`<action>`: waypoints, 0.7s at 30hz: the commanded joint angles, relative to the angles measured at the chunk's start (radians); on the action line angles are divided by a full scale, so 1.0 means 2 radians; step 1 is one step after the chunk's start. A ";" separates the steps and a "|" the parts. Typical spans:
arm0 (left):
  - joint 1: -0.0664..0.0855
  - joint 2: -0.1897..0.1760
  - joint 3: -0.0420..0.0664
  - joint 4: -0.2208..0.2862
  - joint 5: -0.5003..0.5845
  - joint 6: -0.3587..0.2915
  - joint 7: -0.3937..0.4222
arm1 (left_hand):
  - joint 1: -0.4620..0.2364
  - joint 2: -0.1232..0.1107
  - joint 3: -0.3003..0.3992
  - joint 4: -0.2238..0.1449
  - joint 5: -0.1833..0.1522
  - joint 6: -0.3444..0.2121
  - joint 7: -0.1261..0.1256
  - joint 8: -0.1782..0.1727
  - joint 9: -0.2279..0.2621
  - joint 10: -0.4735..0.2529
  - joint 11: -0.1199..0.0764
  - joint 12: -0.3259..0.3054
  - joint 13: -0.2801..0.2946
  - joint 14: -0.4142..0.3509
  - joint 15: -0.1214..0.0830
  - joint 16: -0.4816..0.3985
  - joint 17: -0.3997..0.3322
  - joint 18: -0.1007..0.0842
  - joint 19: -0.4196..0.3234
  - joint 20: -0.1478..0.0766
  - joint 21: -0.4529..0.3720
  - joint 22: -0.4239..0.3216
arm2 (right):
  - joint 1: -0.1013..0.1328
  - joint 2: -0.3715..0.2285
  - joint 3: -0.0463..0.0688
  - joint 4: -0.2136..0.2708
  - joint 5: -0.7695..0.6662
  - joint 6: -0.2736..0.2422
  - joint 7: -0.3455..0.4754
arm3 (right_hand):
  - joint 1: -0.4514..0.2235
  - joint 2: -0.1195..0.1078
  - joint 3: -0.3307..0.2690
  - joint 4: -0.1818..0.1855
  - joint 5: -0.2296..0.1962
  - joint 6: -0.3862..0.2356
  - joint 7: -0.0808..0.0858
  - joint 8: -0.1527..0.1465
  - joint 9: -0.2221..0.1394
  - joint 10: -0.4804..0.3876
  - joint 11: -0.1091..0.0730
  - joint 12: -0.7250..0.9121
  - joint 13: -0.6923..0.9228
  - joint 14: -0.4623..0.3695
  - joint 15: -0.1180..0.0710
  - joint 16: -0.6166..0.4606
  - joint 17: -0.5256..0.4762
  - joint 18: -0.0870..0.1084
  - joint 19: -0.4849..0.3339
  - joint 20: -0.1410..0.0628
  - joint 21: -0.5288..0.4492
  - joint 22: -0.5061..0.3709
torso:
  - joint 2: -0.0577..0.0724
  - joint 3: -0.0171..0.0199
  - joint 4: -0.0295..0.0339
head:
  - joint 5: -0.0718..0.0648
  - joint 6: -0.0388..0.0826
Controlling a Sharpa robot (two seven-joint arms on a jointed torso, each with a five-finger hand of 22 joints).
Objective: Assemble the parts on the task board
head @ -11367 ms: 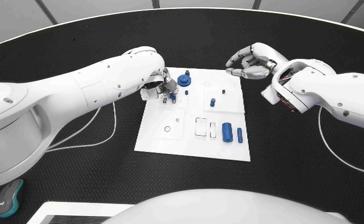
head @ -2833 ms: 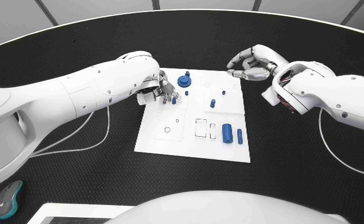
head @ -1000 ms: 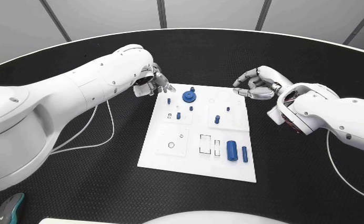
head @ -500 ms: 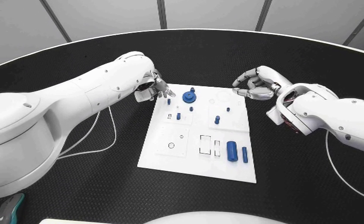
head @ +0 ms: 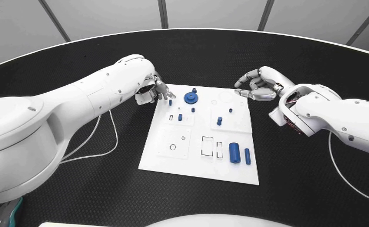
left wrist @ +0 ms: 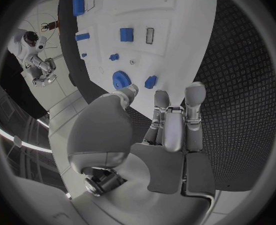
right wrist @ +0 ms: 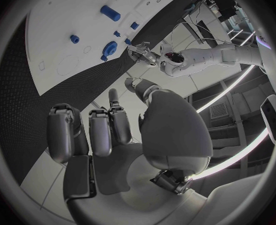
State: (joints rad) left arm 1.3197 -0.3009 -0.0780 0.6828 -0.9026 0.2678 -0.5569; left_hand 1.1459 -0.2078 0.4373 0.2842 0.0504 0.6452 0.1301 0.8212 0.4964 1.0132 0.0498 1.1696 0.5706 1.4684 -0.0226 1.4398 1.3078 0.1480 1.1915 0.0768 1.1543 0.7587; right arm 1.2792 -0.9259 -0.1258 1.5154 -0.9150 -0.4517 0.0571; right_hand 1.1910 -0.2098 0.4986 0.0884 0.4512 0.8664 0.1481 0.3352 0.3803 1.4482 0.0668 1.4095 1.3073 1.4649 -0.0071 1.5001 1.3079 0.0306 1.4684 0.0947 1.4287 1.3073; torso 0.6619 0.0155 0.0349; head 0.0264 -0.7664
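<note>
The white task board (head: 165, 155) lies mid-table. A blue gear (head: 191, 97) and several small blue pegs, one of them (head: 180, 116), stand in its far half. A thick blue cylinder (head: 233, 150) and a thinner blue bar (head: 247, 155) lie near its near right corner. My left hand (head: 154, 89) hovers just off the board's far left corner, fingers stretched out and holding nothing; the left wrist view has the hand (left wrist: 169, 130) beside the gear (left wrist: 120, 79). My right hand (head: 257, 84) hangs beyond the far right corner with fingers curled in on nothing, as the right wrist view (right wrist: 107, 130) confirms.
Two empty rectangular slots (head: 207, 147) and a small round hole (head: 173, 146) sit in the board's near half. A white cable (head: 100, 142) trails on the black table to the left of the board.
The left hand has drawn back from over the board's far left pegs to just off its corner and holds nothing. The head camera has shifted. The right hand has stayed put.
</note>
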 commanded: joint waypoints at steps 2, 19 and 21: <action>0.000 0.001 0.000 -0.001 0.000 0.002 0.000 | 0.001 0.004 -0.002 0.000 0.000 0.005 -0.001 -0.002 -0.001 0.005 0.000 0.004 0.002 0.013 0.002 0.003 0.014 0.002 0.004 -0.001 0.003 0.003 | 0.000 0.000 0.000 0.000 0.000 0.000 0.000 | -0.003 -0.001 0.003 -0.001 0.003 -0.004 0.000 0.002 -0.001 0.000 -0.003 -0.001 0.059 0.037 -0.004 -0.003 0.067 0.006 0.014 -0.004 -0.003 0.062 | 0.000 -0.0002 -0.0002 | 0.000 -0.001; 0.000 0.009 0.000 -0.012 0.000 0.014 -0.002 | 0.003 0.008 -0.002 -0.001 0.000 0.010 -0.002 0.000 -0.003 0.007 -0.001 0.006 0.004 0.014 0.002 0.006 0.017 0.001 0.007 -0.001 0.006 0.008 | 0.000 0.001 0.000 0.000 0.000 0.001 0.000 | -0.003 -0.001 0.003 -0.001 0.003 -0.004 0.000 0.002 -0.001 0.000 -0.003 -0.001 0.059 0.037 -0.004 -0.003 0.067 0.006 0.014 -0.004 -0.003 0.062 | 0.000 0.0002 0.0002 | -0.002 -0.004; 0.000 0.009 0.000 -0.013 0.000 0.014 -0.001 | 0.004 0.010 -0.002 -0.001 0.000 0.013 -0.003 0.001 -0.003 0.009 -0.001 0.007 0.005 0.014 0.001 0.007 0.018 0.000 0.008 -0.002 0.007 0.010 | 0.000 0.001 0.000 0.000 0.000 0.001 0.000 | -0.003 -0.001 0.003 -0.001 0.003 -0.004 0.000 0.002 -0.001 0.000 -0.003 -0.001 0.059 0.037 -0.004 -0.003 0.067 0.006 0.014 -0.004 -0.003 0.062 | 0.000 0.0003 0.0002 | -0.002 -0.004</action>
State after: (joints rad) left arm 1.3192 -0.2825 -0.0780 0.6576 -0.9025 0.2958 -0.5597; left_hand 1.1533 -0.2004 0.4373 0.2842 0.0504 0.6640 0.1238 0.8212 0.4913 1.0240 0.0460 1.1776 0.5794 1.4684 -0.0227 1.4487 1.3076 0.1478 1.2019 0.0734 1.1637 0.7770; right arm 1.2792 -0.9234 -0.1258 1.5158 -0.9150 -0.4499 0.0562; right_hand 1.1910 -0.2099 0.4986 0.0884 0.4512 0.8664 0.1481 0.3352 0.3799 1.4482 0.0668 1.4095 1.3080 1.4649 -0.0071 1.5001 1.3077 0.0306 1.4684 0.0947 1.4287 1.3073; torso 0.6618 0.0159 0.0353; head 0.0228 -0.7738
